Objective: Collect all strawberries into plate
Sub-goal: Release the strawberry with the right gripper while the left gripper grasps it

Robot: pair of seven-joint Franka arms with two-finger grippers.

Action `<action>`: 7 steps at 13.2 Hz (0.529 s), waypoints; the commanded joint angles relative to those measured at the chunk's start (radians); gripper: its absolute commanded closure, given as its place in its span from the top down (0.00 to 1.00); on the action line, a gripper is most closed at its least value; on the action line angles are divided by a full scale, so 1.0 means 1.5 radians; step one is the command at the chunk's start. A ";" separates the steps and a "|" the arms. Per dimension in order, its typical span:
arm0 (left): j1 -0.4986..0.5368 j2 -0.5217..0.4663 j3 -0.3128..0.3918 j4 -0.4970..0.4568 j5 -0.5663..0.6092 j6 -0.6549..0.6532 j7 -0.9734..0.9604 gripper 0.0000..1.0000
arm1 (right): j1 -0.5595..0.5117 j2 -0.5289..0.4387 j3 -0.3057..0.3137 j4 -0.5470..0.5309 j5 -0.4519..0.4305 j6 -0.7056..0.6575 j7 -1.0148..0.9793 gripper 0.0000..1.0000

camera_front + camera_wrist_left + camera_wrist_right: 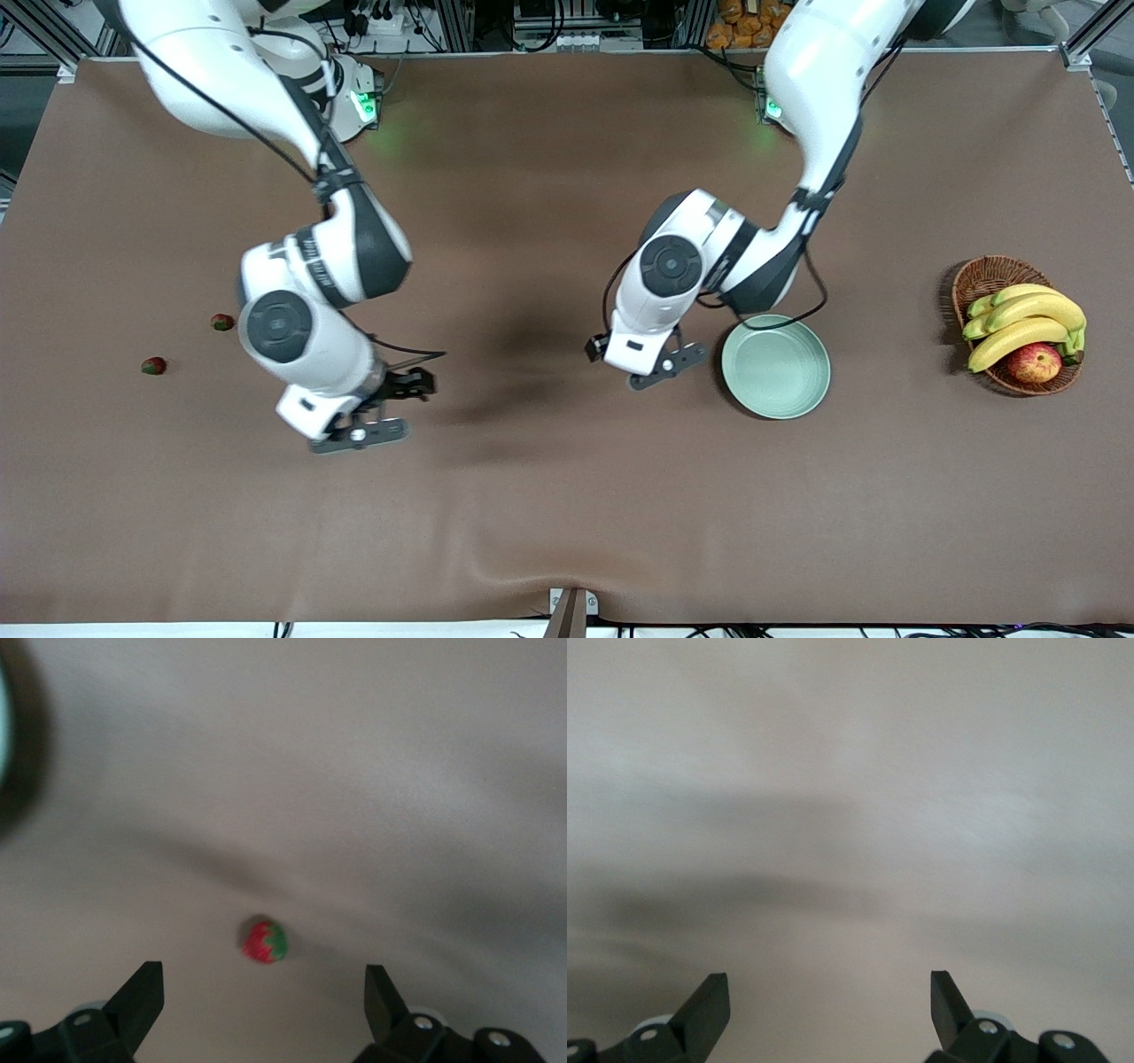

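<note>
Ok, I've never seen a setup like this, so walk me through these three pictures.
Two white robot arms stand at a brown table. One picture looks down from above; the other two come from cameras on each arm's wrist. The left gripper hangs beside the green plate, open over one strawberry. The right gripper is open over bare cloth and holds nothing. Two more strawberries lie toward the right arm's end. A basket of bananas and an apple sits at the left arm's end.

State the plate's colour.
Pale mint green, plain and unmarked; the plate shows best in the front view.
</note>
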 commanded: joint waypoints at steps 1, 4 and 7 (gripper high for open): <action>-0.027 0.042 0.009 0.024 0.005 0.023 -0.011 0.93 | -0.071 -0.096 0.014 -0.154 -0.011 0.007 0.008 1.00; -0.032 0.068 0.008 0.016 0.027 0.025 -0.008 0.86 | -0.155 -0.119 0.014 -0.222 -0.011 -0.023 -0.004 1.00; -0.034 0.082 0.008 0.015 0.039 0.026 0.005 0.70 | -0.257 -0.112 0.014 -0.232 -0.011 -0.048 -0.100 1.00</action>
